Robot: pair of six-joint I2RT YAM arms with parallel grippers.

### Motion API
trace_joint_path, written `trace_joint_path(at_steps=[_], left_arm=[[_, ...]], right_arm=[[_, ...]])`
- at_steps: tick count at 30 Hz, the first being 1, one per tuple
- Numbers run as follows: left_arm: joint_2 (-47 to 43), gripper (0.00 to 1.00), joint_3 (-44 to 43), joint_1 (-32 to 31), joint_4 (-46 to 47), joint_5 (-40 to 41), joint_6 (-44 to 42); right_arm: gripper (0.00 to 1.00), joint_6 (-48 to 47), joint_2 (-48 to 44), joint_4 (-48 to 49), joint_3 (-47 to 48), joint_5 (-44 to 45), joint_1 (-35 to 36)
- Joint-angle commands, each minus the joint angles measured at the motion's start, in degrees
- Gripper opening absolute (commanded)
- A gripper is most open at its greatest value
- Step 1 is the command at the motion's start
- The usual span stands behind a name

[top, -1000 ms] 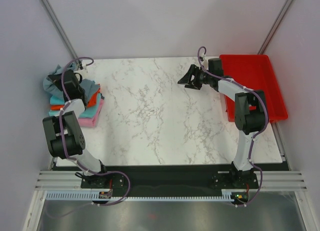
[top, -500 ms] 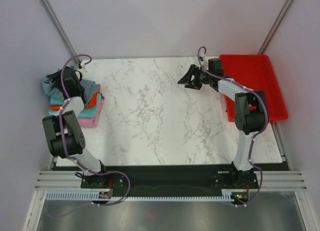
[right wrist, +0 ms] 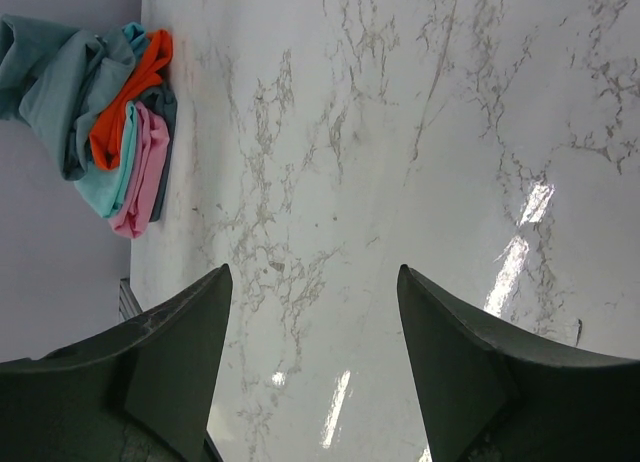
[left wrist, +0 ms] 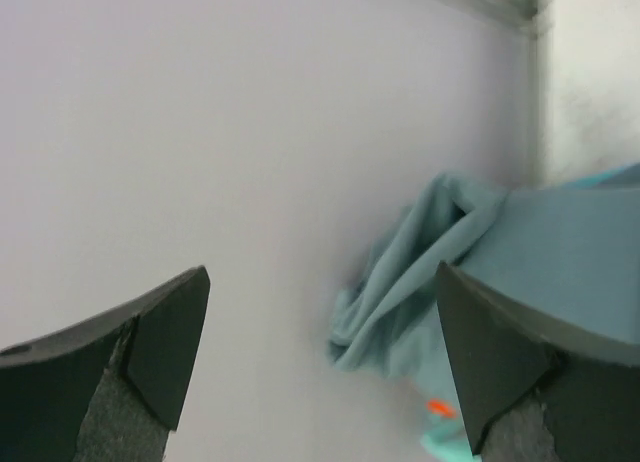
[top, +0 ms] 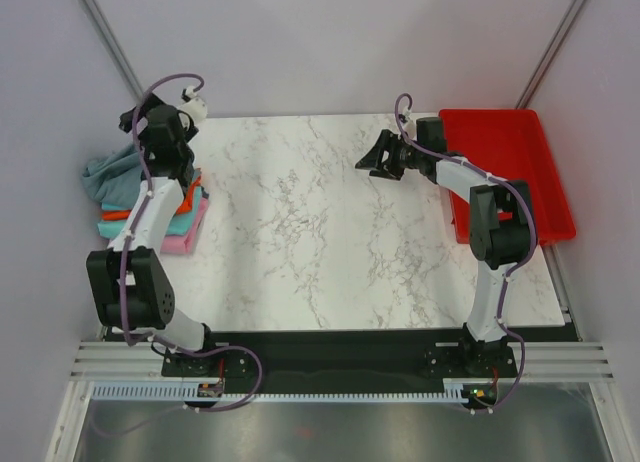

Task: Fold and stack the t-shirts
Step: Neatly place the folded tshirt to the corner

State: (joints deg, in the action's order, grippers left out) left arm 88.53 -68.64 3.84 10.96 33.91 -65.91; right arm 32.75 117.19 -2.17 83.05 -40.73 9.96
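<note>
One white marble-patterned table fills the middle of the top view, and two arms rise from its lower edge, one at lower left and one at lower right. One red plastic tray sits at the upper right of that view, on the table's right edge. A single pile of t-shirts lies at the left edge of the table, in the left-centre of the frame, and five colours can be counted in it. The large slate grey-blue shirt lies crumpled on top and spills leftward against the pale wall. Beneath it are a teal shirt and an orange shirt, with a pink shirt below them and a dark grey one at the bottom. Whether more layers hide inside the pile cannot be told. There are two grippers. The left gripper hangs in the upper left of the top view, above the far end of the pile. Its own camera shows its jaws spread wide with nothing between them and the grey-blue cloth just beyond. The right gripper hovers over bare marble in the upper centre, left of the tray. Its jaws are parted too and hold nothing.
</note>
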Motion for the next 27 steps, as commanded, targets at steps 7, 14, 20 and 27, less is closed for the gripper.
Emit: trace_joint_path(at_steps=[7,14,20,27], left_arm=[[-6.44,0.99,-15.03,-1.2,-41.71,-46.0,60.05],[-7.76,0.99,-9.58,-1.37,-41.72,-46.04,60.11],[-9.78,0.99,-11.87,-1.99,-41.72,-46.04,60.11],[-21.89,0.99,0.33,-2.43,-33.4,-47.64,69.33]], right_arm=[[0.79,-11.1,-5.73,-4.67,3.26,3.54,-0.11],[0.94,-24.2,-14.08,-9.7,2.04,24.97,0.24],[0.98,-27.3,-21.38,-5.47,-1.31,29.31,0.5],[0.98,-31.51,-35.25,-5.47,-14.36,28.59,0.5]])
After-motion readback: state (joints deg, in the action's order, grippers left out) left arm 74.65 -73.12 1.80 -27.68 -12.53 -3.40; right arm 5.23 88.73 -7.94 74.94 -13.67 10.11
